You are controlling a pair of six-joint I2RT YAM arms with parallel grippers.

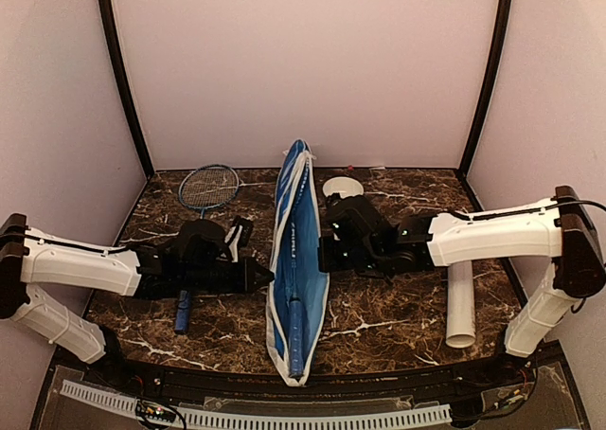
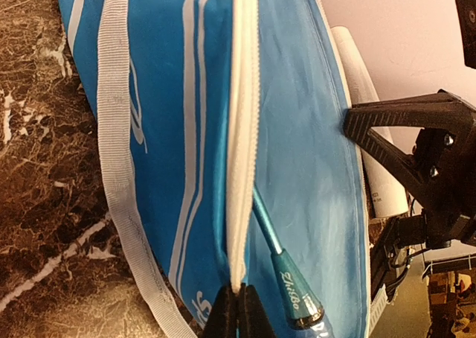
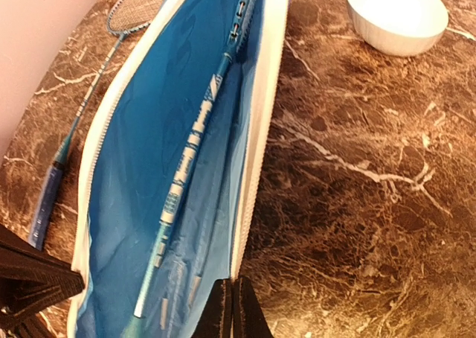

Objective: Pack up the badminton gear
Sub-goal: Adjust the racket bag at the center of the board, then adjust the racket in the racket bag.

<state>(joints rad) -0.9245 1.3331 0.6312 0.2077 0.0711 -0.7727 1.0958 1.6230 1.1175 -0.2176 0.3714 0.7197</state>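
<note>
Blue white-trimmed fabric cover point(image 1: 284, 297), pointed oval; slim racket point(image 3: 190, 148) inside; marbled table point(image 1: 398, 307).

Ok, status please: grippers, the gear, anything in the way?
Left gripper, right gripper: jaws shut on racket cover edges, one each side. One racket inside cover; second racket on table, partly under left arm. Opening unobstructed.

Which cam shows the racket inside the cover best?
Right wrist: looks into the open cover, racket shaft visible along most of its length. Top external shows the handle at the near end and the shaft above it; left wrist only a short bit of shaft and cone.
</note>
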